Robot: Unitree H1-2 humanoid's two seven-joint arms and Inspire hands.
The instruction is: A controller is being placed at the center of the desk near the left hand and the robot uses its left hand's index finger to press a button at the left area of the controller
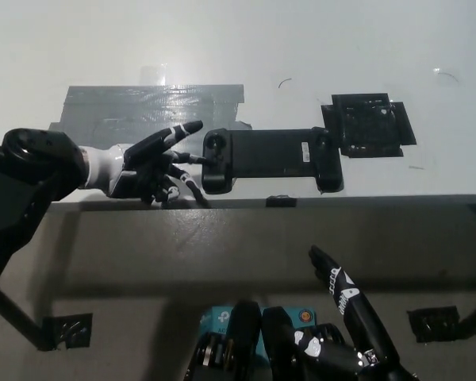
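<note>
The controller (270,159) lay flat near the front edge of the white worktop (301,48), its long side running along that edge. A grey tape patch (127,107) sat just beyond and to the left of the controller, and a black square pad (368,125) just off its far right corner. The left hand (147,163) sat just left of the controller, holding nothing: one finger stretched out toward the controller's left grip, its tip touching the body, the others curled loosely beneath. The right hand (345,329) rested well below the controller, off the worktop, one finger extended; whether the rest were closed could not be told.

The main risk appeared to be a sideways shove rather than a press. The pointing finger came in low and nearly level with the controller's left end, so it could have pushed the side and slid the controller rightward. The curled fingers also sat close to the controller's near left corner and might have nudged it. The round control on the left grip lay close to the edge, so a small error could have missed the button.
</note>
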